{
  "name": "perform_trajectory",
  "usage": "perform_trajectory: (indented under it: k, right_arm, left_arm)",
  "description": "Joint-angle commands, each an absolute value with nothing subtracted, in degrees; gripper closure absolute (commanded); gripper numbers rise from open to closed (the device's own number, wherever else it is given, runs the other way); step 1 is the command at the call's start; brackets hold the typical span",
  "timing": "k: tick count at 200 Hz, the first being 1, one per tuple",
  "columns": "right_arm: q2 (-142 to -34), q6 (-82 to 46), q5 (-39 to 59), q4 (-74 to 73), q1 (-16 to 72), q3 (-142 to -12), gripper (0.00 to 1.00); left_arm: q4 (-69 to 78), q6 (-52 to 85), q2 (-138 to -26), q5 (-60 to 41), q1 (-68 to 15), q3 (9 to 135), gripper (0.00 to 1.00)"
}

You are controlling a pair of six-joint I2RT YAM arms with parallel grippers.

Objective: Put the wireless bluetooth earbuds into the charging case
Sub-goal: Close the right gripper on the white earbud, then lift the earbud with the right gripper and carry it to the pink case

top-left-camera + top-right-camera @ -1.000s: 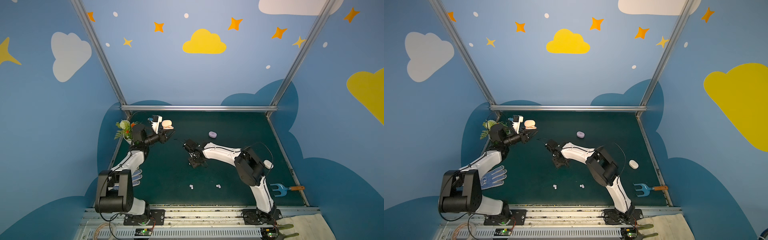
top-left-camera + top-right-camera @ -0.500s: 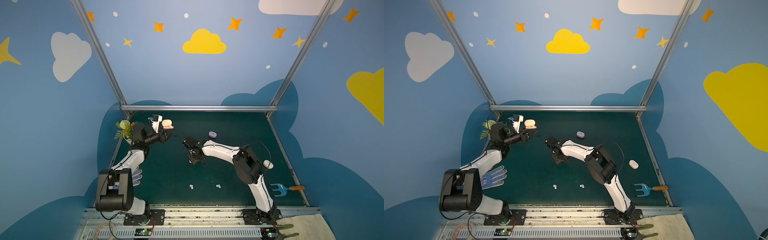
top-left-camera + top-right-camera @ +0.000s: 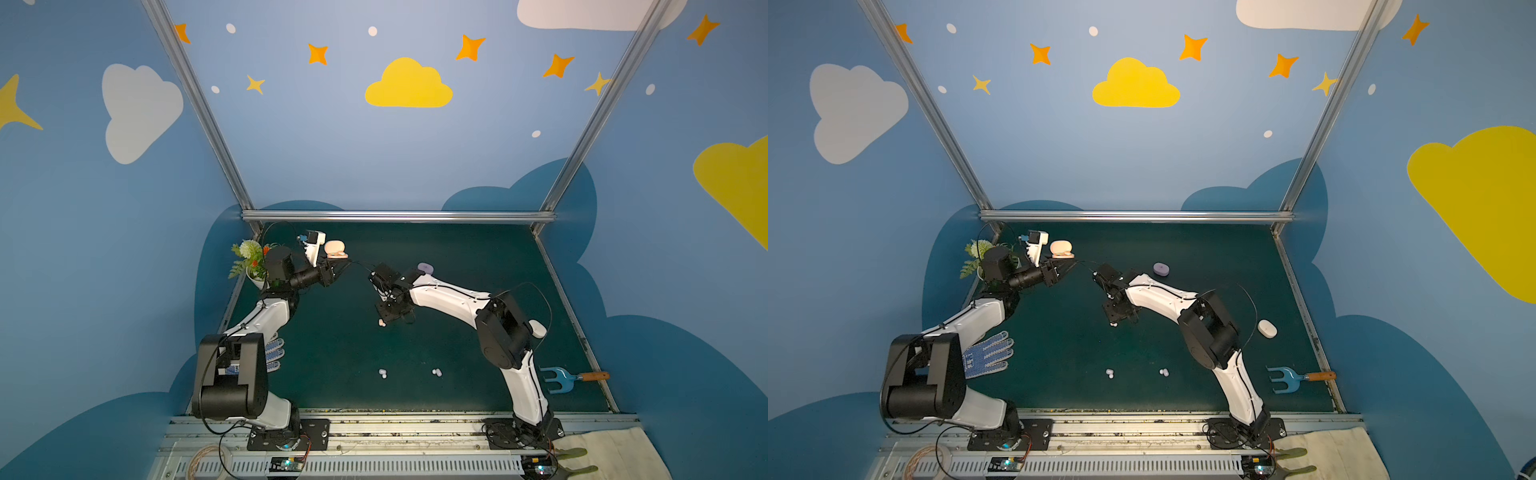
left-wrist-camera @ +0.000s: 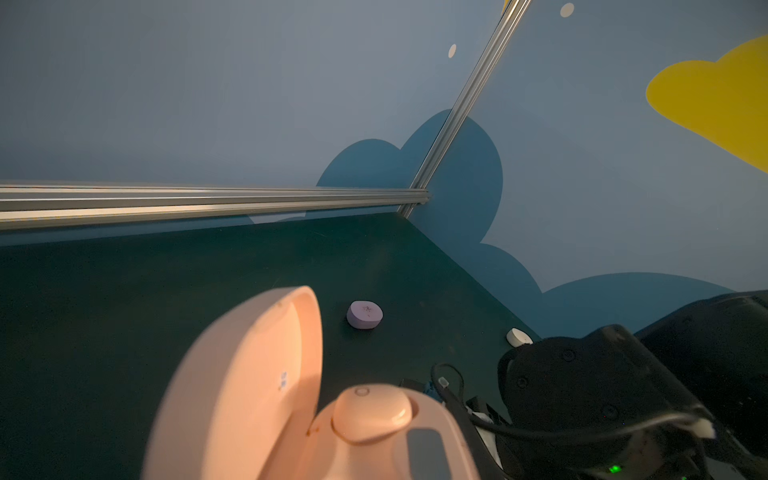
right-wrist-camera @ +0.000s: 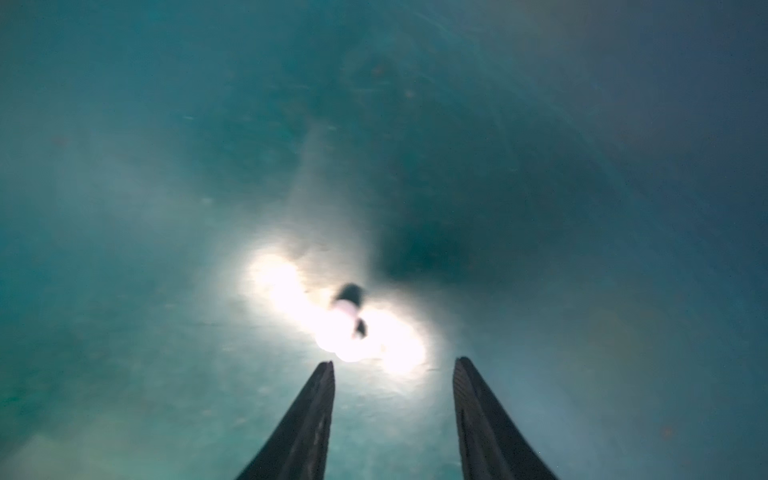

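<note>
My left gripper (image 3: 344,267) (image 3: 1068,267) is raised at the back left, shut on the peach-pink charging case (image 3: 336,249) (image 3: 1061,248). The lid stands open. In the left wrist view the case (image 4: 249,374) fills the foreground, with one peach-pink earbud (image 4: 371,411) seated in it. My right gripper (image 5: 395,360) points down at the mat mid-table, open and holding nothing. A peach-pink earbud (image 3: 381,322) (image 3: 1113,324) lies just beyond its fingertips, a glaring blur (image 5: 345,328) in the right wrist view. Two pale earbuds (image 3: 382,373) (image 3: 435,372) lie near the front.
A closed lavender case (image 3: 424,268) (image 4: 364,314) sits behind the right arm, and a white case (image 3: 1267,328) lies at the right. A blue garden fork (image 3: 569,379) rests front right. A dotted glove (image 3: 988,355) and a potted plant (image 3: 249,259) are at the left edge.
The right arm has shifted slightly toward the back over the peach-pink earbud. The left arm and the case have not moved.
</note>
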State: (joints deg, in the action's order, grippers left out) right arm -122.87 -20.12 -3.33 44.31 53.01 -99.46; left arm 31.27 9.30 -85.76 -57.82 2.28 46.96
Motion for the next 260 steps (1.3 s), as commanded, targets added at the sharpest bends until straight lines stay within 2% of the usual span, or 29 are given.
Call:
perform_trajectory:
  k: [1,143,195,260]
  right_arm:
    - [-123.3,-22.1,-1.0,45.3,53.8,-101.2,0.54]
    - [-130.5,-22.7,-1.3,46.0,54.5,-104.3,0.66]
    - [-131.5,-22.6,-2.7,47.4,54.8,-104.9,0.73]
    - [-130.4,-22.9,-3.3,47.1,54.9,-103.2,0.87]
  left_arm:
    - [32.9,9.6,-85.9,-59.1,1.6,48.3,0.79]
    - [33.2,9.9,-86.0,-58.9,1.1,48.2,0.79]
    - [33.0,9.9,-85.9,-58.8,1.0,48.3,0.79]
    - [32.9,10.0,-85.4,-58.9,0.9,48.2,0.79]
